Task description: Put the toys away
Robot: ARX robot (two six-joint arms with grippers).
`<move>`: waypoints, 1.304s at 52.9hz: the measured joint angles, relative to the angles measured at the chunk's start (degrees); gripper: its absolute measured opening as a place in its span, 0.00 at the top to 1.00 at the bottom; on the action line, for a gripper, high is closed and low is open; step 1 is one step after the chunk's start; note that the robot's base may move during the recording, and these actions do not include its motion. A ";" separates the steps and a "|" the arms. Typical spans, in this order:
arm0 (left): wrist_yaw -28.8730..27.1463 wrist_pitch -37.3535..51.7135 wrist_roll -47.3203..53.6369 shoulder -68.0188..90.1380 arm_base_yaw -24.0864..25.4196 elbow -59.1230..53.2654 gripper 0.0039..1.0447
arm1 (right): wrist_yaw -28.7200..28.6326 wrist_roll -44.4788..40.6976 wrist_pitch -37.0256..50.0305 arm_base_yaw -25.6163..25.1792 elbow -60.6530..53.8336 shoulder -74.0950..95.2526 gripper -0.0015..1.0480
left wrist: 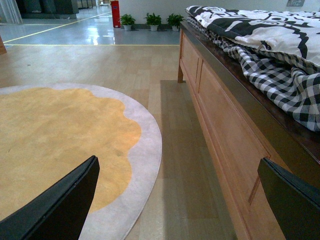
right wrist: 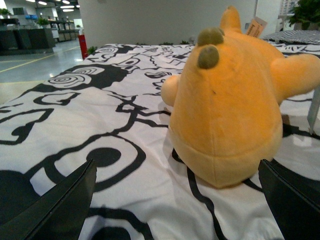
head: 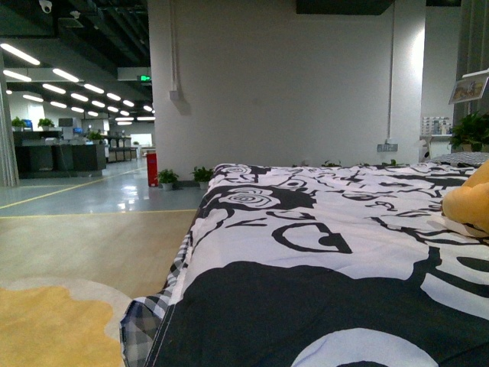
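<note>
Left pincer [left wrist: 177,167]: fingers wide apart, nothing between them; high over the wood floor, between the rug and the side of the surface.
Right pincer [right wrist: 176,165]: fingers wide apart, empty; low over the cover, with the toy just beyond them.
Rug [left wrist: 55,135]: yellow with a pale scalloped rim; on the floor, near left.
Surface [left wrist: 225,130]: wooden side panels; a checked sheet [left wrist: 280,80] hangs over its edge.
Cover [head: 321,252]: black-and-white rose print, spread across the surface.
Toy [right wrist: 225,115]: orange-yellow plush resting on the cover, right side, mid-depth; contact with the pincer not seen.
Plants [head: 166,177]: small pots, far left, at the foot of the white wall.
</note>
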 joint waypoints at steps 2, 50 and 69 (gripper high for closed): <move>0.00 0.00 0.00 0.00 0.00 0.00 0.06 | 0.68 -0.50 1.88 0.72 1.22 2.47 0.06; 0.00 0.00 0.00 0.00 0.00 0.00 0.06 | 4.50 -11.65 18.82 1.73 21.33 31.41 0.06; 0.00 0.00 0.00 0.00 0.00 0.00 0.06 | 4.33 -11.69 21.57 -1.81 24.50 37.07 0.06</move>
